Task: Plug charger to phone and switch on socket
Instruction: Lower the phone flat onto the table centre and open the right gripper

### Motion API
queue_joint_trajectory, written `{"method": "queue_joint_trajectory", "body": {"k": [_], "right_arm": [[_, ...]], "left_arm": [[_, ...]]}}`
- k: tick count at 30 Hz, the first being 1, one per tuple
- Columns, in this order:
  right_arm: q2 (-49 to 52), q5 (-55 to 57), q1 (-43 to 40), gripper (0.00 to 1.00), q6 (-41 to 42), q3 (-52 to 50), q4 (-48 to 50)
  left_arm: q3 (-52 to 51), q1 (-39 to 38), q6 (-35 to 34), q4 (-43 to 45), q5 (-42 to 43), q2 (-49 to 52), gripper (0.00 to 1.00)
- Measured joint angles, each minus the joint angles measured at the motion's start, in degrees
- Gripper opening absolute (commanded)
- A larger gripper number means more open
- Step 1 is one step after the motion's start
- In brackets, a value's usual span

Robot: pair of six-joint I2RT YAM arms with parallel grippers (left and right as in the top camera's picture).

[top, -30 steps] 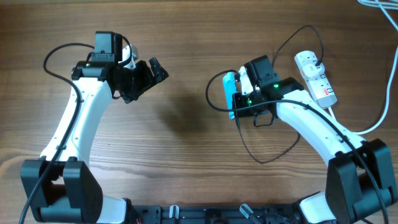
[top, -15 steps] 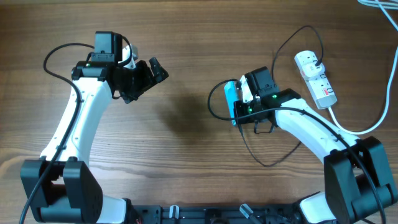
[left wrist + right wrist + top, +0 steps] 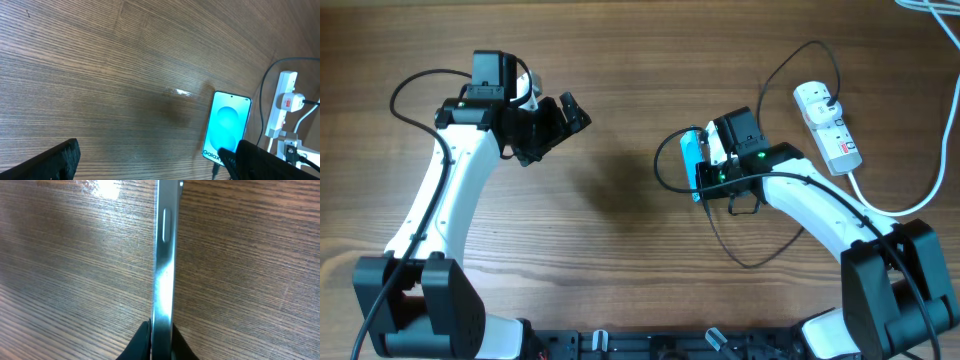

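My right gripper point(image 3: 705, 168) is shut on the phone point(image 3: 691, 160), holding it on its long edge with the teal screen facing left. In the right wrist view the phone's metal side point(image 3: 164, 255) runs up from between the shut fingers point(image 3: 162, 342). The left wrist view shows the screen point(image 3: 227, 125) with "Galaxy" on it. The charger's thin black cable point(image 3: 760, 258) loops from its plug on the white socket strip point(image 3: 827, 127) round to the phone's lower end point(image 3: 216, 171); I cannot tell whether it is plugged in. My left gripper point(image 3: 565, 115) is open and empty, far left of the phone.
The socket strip's thick white cord point(image 3: 920, 205) runs off to the right edge. The strip also shows in the left wrist view point(image 3: 282, 100). More white cable lies at the top right corner point(image 3: 935, 15). The table is brown wood point(image 3: 620, 250).
My right gripper has shifted a little toward the front with the phone and tilted it slightly. The left arm has not moved.
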Motion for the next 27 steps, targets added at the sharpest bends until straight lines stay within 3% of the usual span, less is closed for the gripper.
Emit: {"method": "queue_joint_trajectory", "body": {"k": [8, 11, 17, 27], "right_arm": [[0.0, 0.0, 0.0, 0.13, -0.2, 0.0, 2.7], [0.0, -0.1, 0.0, 0.04, -0.2, 0.0, 3.5], [-0.2, -0.5, 0.0, 0.04, -0.2, 0.0, 4.1], [-1.6, -5.6, -4.3, 0.04, 2.6, -8.2, 18.8]], "left_arm": [[0.0, 0.0, 0.0, 0.0, 0.0, 0.0, 1.00], [0.0, 0.0, 0.0, 0.0, 0.0, 0.0, 1.00], [0.0, 0.0, 0.0, 0.0, 0.0, 0.0, 1.00], [0.0, 0.0, 0.0, 0.0, 0.0, 0.0, 1.00]]}}
